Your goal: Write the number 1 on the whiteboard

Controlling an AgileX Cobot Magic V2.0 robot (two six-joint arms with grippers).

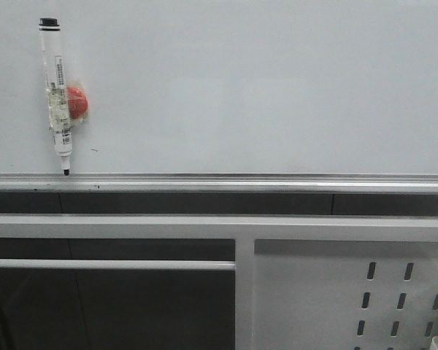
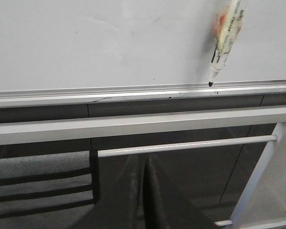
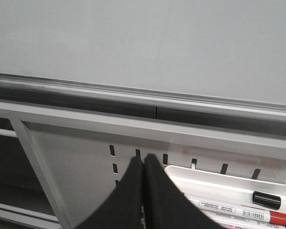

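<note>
The whiteboard (image 1: pixel 263 87) is a pale glossy panel with a silver bottom rail (image 1: pixel 219 182). No long black stroke of the number 1 shows on it, only a tiny dark speck. A clear marker with a black cap (image 1: pixel 58 95) hangs on the board at the left, tip down on the rail, with a red magnet (image 1: pixel 77 102) behind it. It also shows in the left wrist view (image 2: pixel 226 38). My left gripper (image 2: pixel 145 158) is shut and empty, low in front of the frame below the board (image 2: pixel 109 43). My right gripper (image 3: pixel 143 160) is shut and empty below the board (image 3: pixel 148 43).
A grey metal panel with slotted holes (image 1: pixel 314 292) sits under the rail at the right and shows in the right wrist view (image 3: pixel 81 157). A white tray (image 3: pixel 205 179) on it holds markers (image 3: pixel 238 210) and a black cap (image 3: pixel 266 199). Horizontal frame bars (image 1: pixel 109 264) run below the board.
</note>
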